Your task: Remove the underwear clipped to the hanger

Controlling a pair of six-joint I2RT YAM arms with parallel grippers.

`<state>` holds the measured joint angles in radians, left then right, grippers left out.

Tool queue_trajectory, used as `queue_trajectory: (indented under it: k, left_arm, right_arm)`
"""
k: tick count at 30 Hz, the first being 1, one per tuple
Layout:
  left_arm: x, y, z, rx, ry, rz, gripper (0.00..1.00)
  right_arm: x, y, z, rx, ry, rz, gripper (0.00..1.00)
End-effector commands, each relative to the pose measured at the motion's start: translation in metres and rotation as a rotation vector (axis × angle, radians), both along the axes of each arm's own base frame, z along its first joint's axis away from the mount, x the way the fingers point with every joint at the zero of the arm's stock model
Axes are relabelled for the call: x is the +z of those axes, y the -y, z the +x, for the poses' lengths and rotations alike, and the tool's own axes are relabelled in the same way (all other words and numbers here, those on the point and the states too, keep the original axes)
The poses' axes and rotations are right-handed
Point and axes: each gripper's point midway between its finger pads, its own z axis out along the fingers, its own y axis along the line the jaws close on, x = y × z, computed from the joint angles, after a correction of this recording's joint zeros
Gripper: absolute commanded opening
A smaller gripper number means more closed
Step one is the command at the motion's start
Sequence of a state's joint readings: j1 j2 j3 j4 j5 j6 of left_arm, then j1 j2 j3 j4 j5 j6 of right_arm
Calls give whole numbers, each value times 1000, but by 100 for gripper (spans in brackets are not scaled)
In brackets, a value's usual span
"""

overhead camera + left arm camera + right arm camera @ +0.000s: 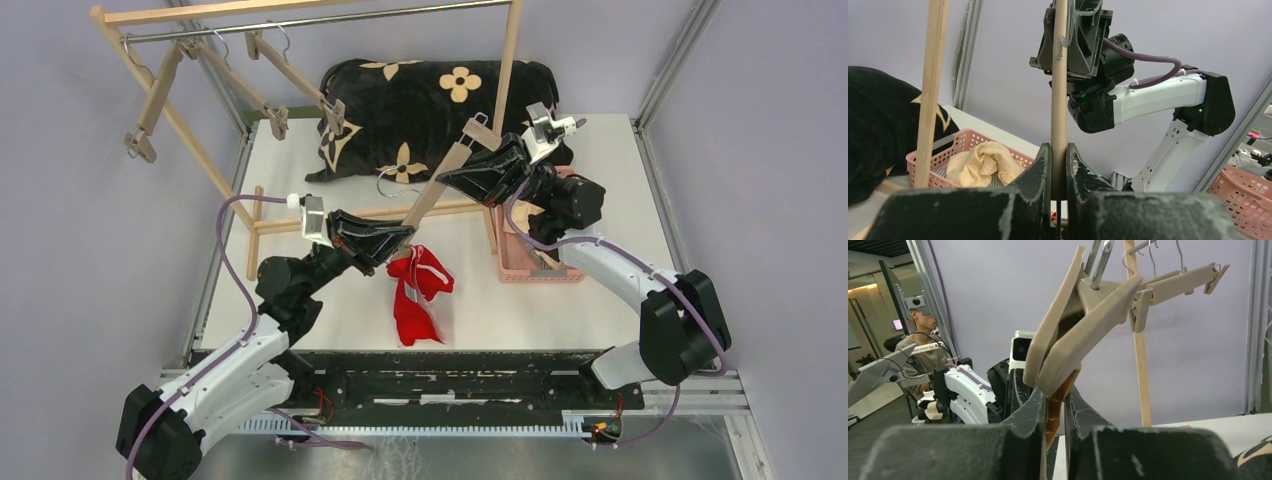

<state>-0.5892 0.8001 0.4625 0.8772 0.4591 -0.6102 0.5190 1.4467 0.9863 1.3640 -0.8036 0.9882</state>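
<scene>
Wooden hanger [425, 208] clamped by left pincer [400, 245] and right pincer [447, 177] | red underwear [418, 295] hanging from the hanger's clip

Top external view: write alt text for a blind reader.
The left end effector and right end effector grip opposite ends of a tan wooden clip hanger. Bright red cloth underwear sits beside the left one, over the white table.

Pale lilac walls [620, 40] close in the white table [610, 150], with aluminium frame posts [668, 60] at its back corners. A wooden clothes rack [200, 11] with a metal rail [330, 20] stands at the rear. Beyond, a person [928, 355] sits in a dimmer room under a warm ceiling strip [863, 288].
</scene>
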Motion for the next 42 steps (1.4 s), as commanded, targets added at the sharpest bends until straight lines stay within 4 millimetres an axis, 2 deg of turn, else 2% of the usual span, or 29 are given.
queue_trajectory:
  k: [1,3,7,10,14,16,21,24,28,35,42]
  left_arm:
    - [24,0,-10,-50,40,-82,3]
    - [23,2,-10,-56,36,-81,3]
    - [19,2,-8,-52,28,-76,4]
    - [14,2,-4,-29,9,-53,22]
    - [9,0,-2,-1,10,-19,27]
    - [8,-2,1,23,1,-8,34]
    - [-7,-8,8,85,-38,42,41]
    - [-14,-9,5,88,-44,66,46]
    - [-21,-7,-1,59,-47,86,48]
    - [-40,0,1,29,-81,122,49]
    - [-46,7,-14,-65,-62,139,51]
  right_arm:
    - [14,-1,-6,-10,91,11,11]
    - [14,-1,-7,-11,100,5,2]
    - [12,0,-6,-43,107,-13,1]
    - [12,3,-7,-74,118,-14,1]
    - [15,6,-10,-87,126,-9,1]
    - [17,8,-13,-81,126,3,1]
    - [22,11,-16,-74,129,21,1]
    - [23,10,-16,-78,125,24,1]
    - [24,10,-12,-86,116,30,1]
    - [28,12,-13,-90,114,40,1]
    - [28,11,-10,-102,108,33,1]
